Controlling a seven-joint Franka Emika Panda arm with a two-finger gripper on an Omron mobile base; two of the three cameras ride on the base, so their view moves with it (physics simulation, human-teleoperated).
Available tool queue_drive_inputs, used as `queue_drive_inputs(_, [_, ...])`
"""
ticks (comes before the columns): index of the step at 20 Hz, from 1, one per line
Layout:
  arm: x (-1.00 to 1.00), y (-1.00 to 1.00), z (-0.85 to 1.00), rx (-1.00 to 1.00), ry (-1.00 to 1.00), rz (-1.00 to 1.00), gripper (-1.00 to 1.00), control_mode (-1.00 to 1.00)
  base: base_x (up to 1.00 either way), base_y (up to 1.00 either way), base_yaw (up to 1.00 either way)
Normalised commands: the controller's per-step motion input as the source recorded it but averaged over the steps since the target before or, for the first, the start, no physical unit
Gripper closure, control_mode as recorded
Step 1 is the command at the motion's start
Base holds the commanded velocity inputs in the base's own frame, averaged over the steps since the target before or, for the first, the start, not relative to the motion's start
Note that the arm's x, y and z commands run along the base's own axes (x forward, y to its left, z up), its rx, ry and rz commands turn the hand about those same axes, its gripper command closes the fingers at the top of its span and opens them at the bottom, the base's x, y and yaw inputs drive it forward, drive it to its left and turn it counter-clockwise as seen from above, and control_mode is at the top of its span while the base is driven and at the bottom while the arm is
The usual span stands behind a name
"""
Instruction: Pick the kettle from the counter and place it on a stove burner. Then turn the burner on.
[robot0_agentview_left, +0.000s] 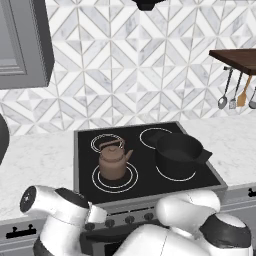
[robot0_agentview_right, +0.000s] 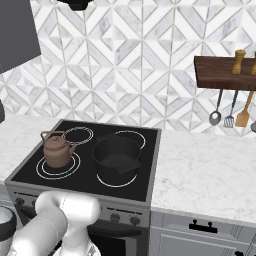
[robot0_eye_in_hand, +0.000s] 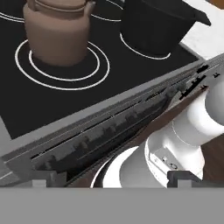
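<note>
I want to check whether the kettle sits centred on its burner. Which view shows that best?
The left base view: the kettle stands whole inside the double-ring stove burner. The right base view shows it smaller, near the cooktop's left edge. The hand view is close, but cuts off its top.

the small copper-brown kettle (robot0_agentview_left: 113, 161) (robot0_agentview_right: 56, 149) (robot0_eye_in_hand: 57, 29) stands upright on the stove burner (robot0_agentview_left: 131, 181) (robot0_agentview_right: 43, 170) (robot0_eye_in_hand: 61, 78), the large double white ring at the front left of the black cooktop, off the white marble counter (robot0_agentview_left: 35, 165) (robot0_agentview_right: 205, 170), spout toward the black pot.
</note>
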Motion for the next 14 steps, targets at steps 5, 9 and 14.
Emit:
queue_drive_inputs(5, [-1.0,0.0,-0.49,-0.94,-0.47,0.25,-1.0,-1.0,0.0,0.0,0.0])
queue_drive_inputs(9, [-0.07,-0.56,-0.7,-0.48,-0.5,0.23,-1.0,-1.0,0.0,0.0,0.0])
queue_drive_inputs(14, [0.95,-0.72,-0.6,-0.03,-0.25,0.25,-1.0,-1.0,0.0,0.0,0.0])
